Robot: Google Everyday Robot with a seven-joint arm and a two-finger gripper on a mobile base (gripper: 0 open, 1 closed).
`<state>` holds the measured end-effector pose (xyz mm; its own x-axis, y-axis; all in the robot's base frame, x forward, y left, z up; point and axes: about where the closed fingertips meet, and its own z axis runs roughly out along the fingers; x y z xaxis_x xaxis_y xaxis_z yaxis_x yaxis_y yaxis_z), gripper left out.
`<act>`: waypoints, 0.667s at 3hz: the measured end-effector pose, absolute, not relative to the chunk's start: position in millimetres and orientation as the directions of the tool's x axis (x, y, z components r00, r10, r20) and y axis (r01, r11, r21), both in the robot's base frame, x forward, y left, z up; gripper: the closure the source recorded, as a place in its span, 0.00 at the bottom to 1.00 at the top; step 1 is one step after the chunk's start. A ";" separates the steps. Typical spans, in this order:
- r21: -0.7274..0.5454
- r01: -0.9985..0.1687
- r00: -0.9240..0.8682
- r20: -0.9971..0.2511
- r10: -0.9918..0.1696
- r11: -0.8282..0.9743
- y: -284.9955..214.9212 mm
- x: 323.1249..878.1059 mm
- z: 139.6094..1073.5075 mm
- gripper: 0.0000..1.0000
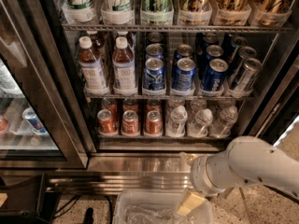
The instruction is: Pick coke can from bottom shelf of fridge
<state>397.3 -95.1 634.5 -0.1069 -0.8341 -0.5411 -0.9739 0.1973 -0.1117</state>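
- Three coke cans stand in a row at the front of the bottom shelf (159,137), up and to the left of the gripper (188,201). The nearest coke can (153,122) is the right one of the row, and more red cans stand behind them.
- None of the cans touches the gripper, which is well apart from them, below and outside the shelf.
- Three clear water bottles (201,121) stand beside the cans on the same shelf, straight above the gripper.
- The gripper hangs low in front of the fridge (140,166), before its stainless steel base. It is spread wide open, and it holds nothing that shows.
- The white arm (252,164) runs from the gripper to the right edge of the view.
- A clear plastic bin (122,204) sits on the floor just under the gripper.
- On the rack above the bottom shelf, blue cans (183,73) stand above the gripper and brown drink bottles (91,69) farther up-left.
- A second glass door (28,120) stands far to the gripper's left.
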 end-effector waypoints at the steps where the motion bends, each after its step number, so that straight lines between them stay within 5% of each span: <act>1: -0.170 -0.960 -0.075 -0.605 -0.792 0.221 -66.2 437.6 581.2 0.00; 2: -0.170 -0.960 -0.075 -0.605 -0.792 0.221 -66.2 437.6 581.2 0.00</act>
